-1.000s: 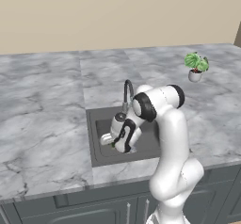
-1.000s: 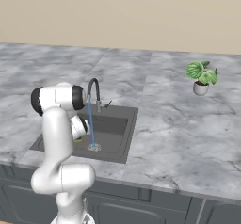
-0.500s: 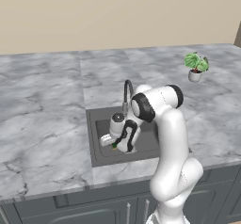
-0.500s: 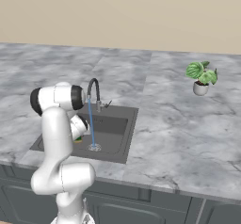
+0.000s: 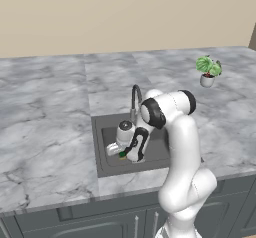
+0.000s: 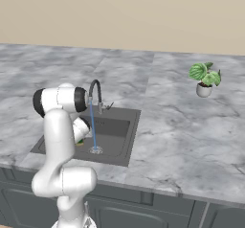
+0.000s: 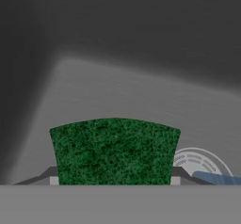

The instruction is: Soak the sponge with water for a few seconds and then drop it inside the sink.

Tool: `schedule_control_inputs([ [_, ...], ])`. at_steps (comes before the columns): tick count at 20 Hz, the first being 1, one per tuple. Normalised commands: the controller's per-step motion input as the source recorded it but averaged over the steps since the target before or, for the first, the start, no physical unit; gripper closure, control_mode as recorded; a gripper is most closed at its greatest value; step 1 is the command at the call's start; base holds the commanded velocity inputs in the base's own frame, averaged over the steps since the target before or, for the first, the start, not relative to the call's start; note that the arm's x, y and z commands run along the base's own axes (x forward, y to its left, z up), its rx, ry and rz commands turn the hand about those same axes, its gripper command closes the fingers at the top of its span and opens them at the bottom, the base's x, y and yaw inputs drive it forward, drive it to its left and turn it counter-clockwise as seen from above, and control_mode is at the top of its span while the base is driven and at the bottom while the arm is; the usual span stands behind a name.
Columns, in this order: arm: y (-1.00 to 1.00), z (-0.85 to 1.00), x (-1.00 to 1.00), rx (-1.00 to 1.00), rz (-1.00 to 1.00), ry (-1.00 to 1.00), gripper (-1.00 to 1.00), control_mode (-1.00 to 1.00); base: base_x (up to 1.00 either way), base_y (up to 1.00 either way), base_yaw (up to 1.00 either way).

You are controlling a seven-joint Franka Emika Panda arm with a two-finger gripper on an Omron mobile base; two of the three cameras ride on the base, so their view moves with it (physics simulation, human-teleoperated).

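Gripper (image 5: 123, 154): low inside the basin, jaws clamped on the sponge (image 7: 114, 151) — a hold that suits carrying it under the tap.
Sponge: between the fingertips, green face showing, above the sink (image 5: 100, 166) floor.
Water (image 6: 92, 126): thin stream falling just beside the sponge onto the drain (image 7: 197, 163) — apparently not on it.

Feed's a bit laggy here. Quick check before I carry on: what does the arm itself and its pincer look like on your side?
The arm is glossy white, built of rounded tube-like segments with dark grey to black bands at the joints. The wrist ends in a white cylinder with a grey cap. The pincer is small, pale and two-fingered. No cables or markings are visible.
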Motion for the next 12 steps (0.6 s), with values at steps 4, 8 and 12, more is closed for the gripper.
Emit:
schedule_control_inputs([
  [4,0.00,0.00,0.00,0.00,0.00,0.00,-1.00,-1.00,0.00,0.00,0.00],
  [8,0.00,0.00,0.00,0.00,0.00,0.00,-1.00,-1.00,0.00,0.00,0.00],
  [12,0.00,0.03,0.00,-0.01,0.00,0.00,-1.00,-1.00,0.00,0.00,0.00],
])
